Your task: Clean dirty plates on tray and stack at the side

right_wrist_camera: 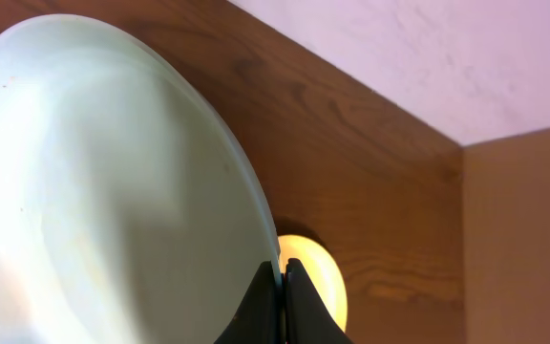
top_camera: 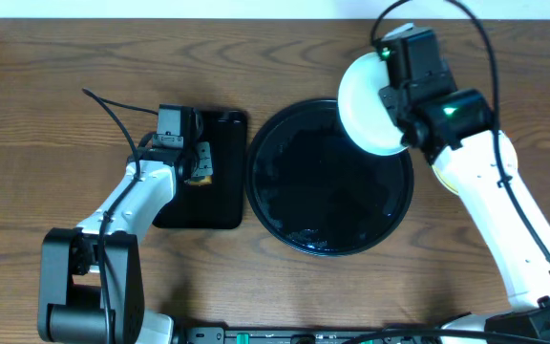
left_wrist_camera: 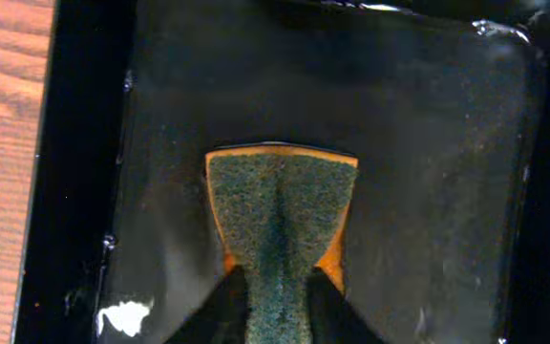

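Left gripper (left_wrist_camera: 277, 311): opening around green-orange sponge (left_wrist_camera: 280, 215) over rectangular tray (left_wrist_camera: 428, 143).
Right gripper (right_wrist_camera: 282, 291): pinching rim of mint plate (right_wrist_camera: 94, 191), holding it tilted over edge of round black tray (top_camera: 285, 205).

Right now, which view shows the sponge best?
Left wrist: the sponge sits mid-frame, green scrub face showing, between the left gripper's fingers. Overhead shows only a small sliver; right wrist shows none.
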